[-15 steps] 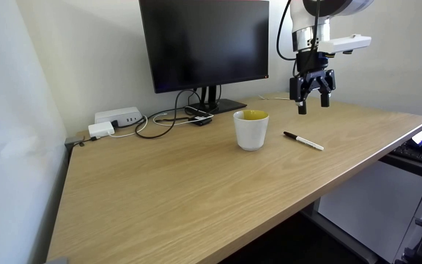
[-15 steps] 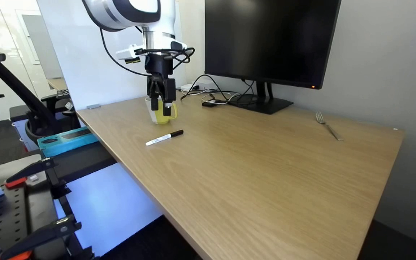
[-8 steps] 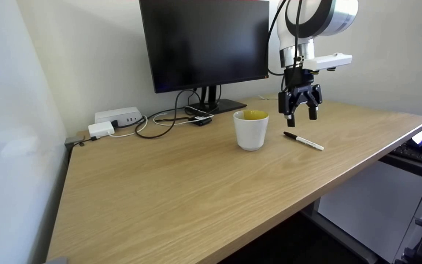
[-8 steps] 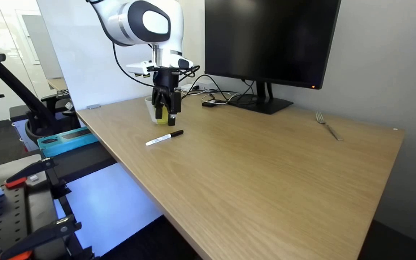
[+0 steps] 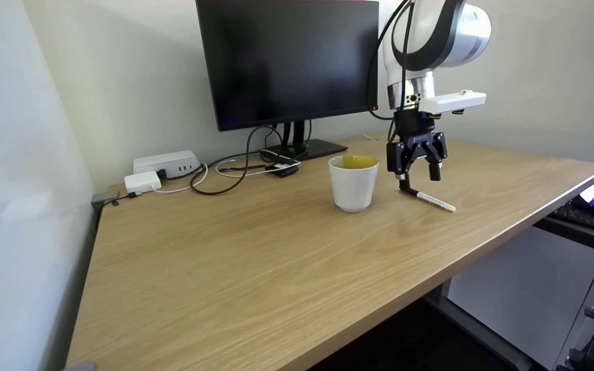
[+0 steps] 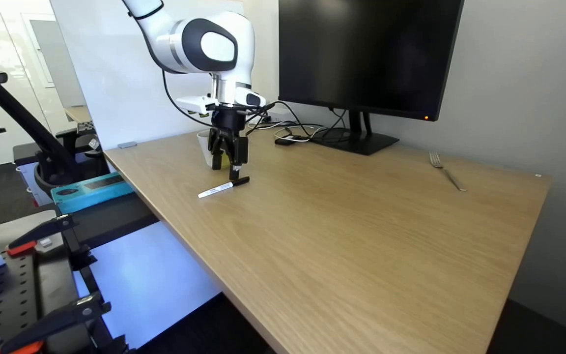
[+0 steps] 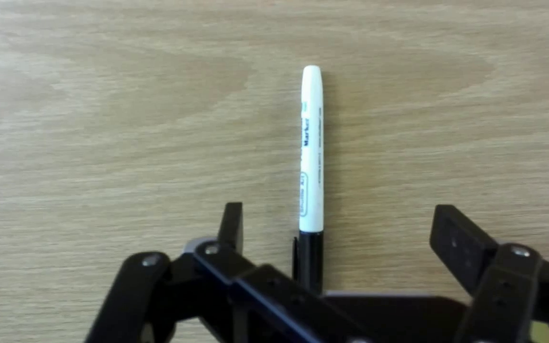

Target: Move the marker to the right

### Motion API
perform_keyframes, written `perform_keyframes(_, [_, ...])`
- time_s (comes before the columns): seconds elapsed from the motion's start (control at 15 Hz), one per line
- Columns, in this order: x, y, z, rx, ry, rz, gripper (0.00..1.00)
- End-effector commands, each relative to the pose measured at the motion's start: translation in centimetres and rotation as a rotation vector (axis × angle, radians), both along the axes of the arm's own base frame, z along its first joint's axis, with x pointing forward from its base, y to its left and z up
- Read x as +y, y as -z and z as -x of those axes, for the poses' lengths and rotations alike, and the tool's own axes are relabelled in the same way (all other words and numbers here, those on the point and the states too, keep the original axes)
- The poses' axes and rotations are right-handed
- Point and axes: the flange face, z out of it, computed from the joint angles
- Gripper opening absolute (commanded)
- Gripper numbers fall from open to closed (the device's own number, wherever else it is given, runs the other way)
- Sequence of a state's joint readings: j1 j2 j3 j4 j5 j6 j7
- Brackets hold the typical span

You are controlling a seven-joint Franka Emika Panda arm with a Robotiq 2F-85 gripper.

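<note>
Your pincer (image 7: 343, 232) is spread wide, with nothing pinched, and the marker (image 7: 311, 176) lies flat on the tabletop (image 7: 112, 157), in the gap between the fingers (image 7: 230, 228) as the wrist view shows it. What your next move turns on is its long axis: there it runs near to far, square to the line joining the fingers, so no wrist turn seems called for before the grasp. The white barrel (image 7: 311, 147) points far, well out past the fingertips; the black cap (image 7: 310, 259) is the near end, and its last part is hidden behind the pincer. So you look lined up on the cap, not the middle — a grip here would likely leave the barrel free to dip or swing, and a shift toward it may serve you better.

In an exterior view one fingertip (image 5: 405, 184) and the cap overlap, black against black — whether they touch, you cannot tell. The white cup (image 5: 351, 185) stands upright to the left there, near the pincer, and the barrel runs off toward the near right. Whose right the task means is unclear: in that view right leads away from the cup, while in the wrist view it seems to lead toward it.
</note>
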State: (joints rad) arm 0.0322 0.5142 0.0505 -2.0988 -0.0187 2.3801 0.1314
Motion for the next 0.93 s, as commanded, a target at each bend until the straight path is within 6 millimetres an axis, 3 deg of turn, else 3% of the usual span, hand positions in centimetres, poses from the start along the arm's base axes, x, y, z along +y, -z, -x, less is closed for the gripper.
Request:
perform_keyframes(0.0, [-0.24,0.83,-0.17,0.022,-0.003,-0.035,1.00])
perform_keyframes(0.2, [-0.27,1.47,0.01,0.034,0.001,-0.046,1.00])
perform_keyframes(0.27, [-0.33,1.50,0.06,0.031,0.009,-0.046,0.78])
perform_keyframes(0.87, [-0.61,1.33,0.17,0.024,0.006,-0.061,0.18])
